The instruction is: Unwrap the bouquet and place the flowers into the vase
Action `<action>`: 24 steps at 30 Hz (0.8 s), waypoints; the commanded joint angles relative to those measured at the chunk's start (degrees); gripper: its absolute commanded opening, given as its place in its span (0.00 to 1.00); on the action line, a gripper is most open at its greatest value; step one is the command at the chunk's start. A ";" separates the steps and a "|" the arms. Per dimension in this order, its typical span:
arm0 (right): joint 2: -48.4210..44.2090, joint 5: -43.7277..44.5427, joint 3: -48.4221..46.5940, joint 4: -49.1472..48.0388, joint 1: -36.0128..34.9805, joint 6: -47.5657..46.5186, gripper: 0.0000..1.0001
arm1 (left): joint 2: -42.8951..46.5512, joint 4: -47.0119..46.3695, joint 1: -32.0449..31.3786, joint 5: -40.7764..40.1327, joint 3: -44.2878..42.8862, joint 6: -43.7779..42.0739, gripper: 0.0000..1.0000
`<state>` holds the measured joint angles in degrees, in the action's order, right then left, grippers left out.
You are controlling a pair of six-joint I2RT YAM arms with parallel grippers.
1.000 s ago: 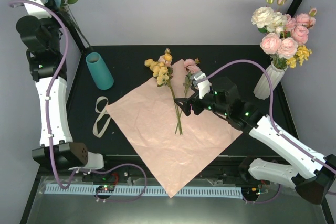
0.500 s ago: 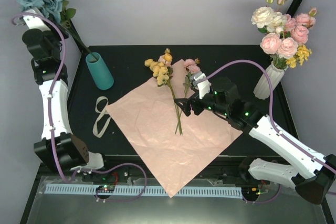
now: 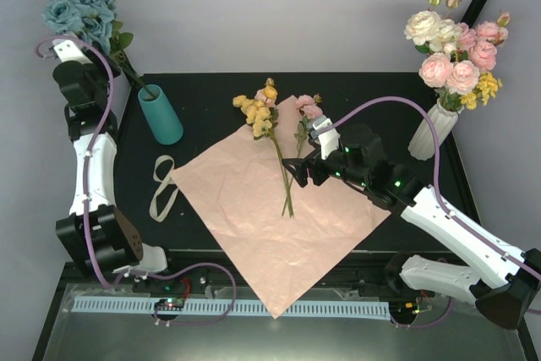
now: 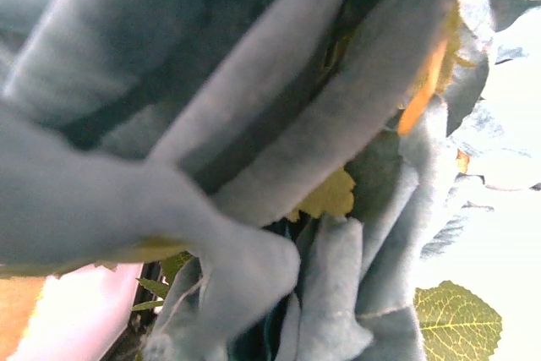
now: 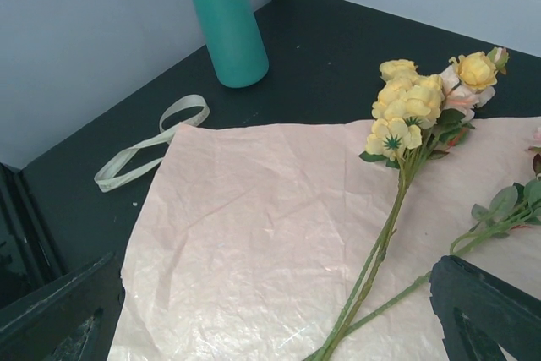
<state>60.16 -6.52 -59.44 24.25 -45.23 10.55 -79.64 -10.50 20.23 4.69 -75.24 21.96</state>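
Note:
The teal vase stands at the back left of the table. High at the far left, my left gripper is shut on the blue-green flower cluster. Its petals hide the fingers, and its stem slants down to the vase mouth. The pink paper lies spread flat. On it lie the yellow flowers and pink flowers, stems towards me. My right gripper hovers open high over the middle of the stems.
The beige ribbon lies loose on the dark table left of the paper. A white ribbed vase with big pink and cream roses stands at the back right. Black frame posts rise at both back corners.
My left arm has carried the blue-green cluster down and to the right, with its stem at the vase mouth. The right arm and the flowers on the paper have not moved.

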 commanded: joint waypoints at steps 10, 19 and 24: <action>-0.02 1.42 -0.32 -0.17 0.31 0.52 1.00 | -1.81 -4.09 0.36 4.53 7.90 3.97 0.03; 0.47 1.34 -0.64 -0.27 0.21 0.70 1.00 | -1.51 -2.50 0.34 4.92 7.79 5.66 0.54; 0.83 1.32 -0.76 -0.34 0.30 0.78 1.00 | 0.21 3.15 0.26 2.26 4.55 8.19 0.98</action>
<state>60.55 -6.13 -59.44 24.49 -45.23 10.83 -81.73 -10.48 20.25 8.40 -66.61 27.79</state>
